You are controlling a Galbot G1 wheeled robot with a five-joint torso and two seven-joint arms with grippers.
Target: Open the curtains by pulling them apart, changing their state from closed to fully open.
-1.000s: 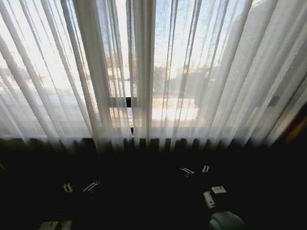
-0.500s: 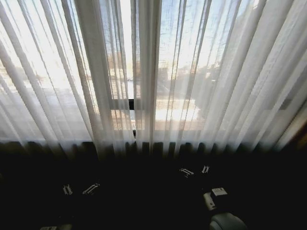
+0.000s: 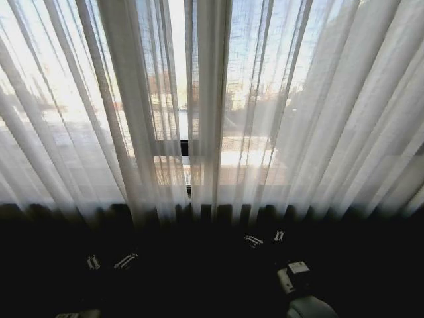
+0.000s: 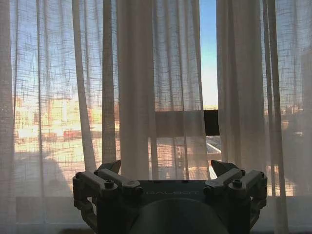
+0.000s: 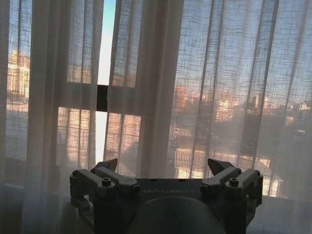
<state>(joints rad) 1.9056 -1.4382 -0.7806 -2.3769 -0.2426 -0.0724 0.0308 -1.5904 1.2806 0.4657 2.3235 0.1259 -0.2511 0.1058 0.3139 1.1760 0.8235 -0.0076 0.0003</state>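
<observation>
Curtains (image 3: 278,112) hang across the whole window in front of the robot: two tall panels of sheer white, loosely woven cloth, falling in long vertical pleats. Light passes through them, so buildings and sky outside appear as soft shapes. The two panels meet near the middle, where only one narrow slit stays between them, and there a dark window frame bar (image 3: 184,147) can be seen. The hems end just above a dark band at the bottom of the head view.

Both arms are held low in front of the cloth, well apart from it and not touching it. The left gripper (image 4: 168,167) points straight at the pleats with its two fingers spread wide and nothing between them. The right gripper (image 5: 165,165) has the same pose, fingers apart and empty, facing the panel just beside the slit.
</observation>
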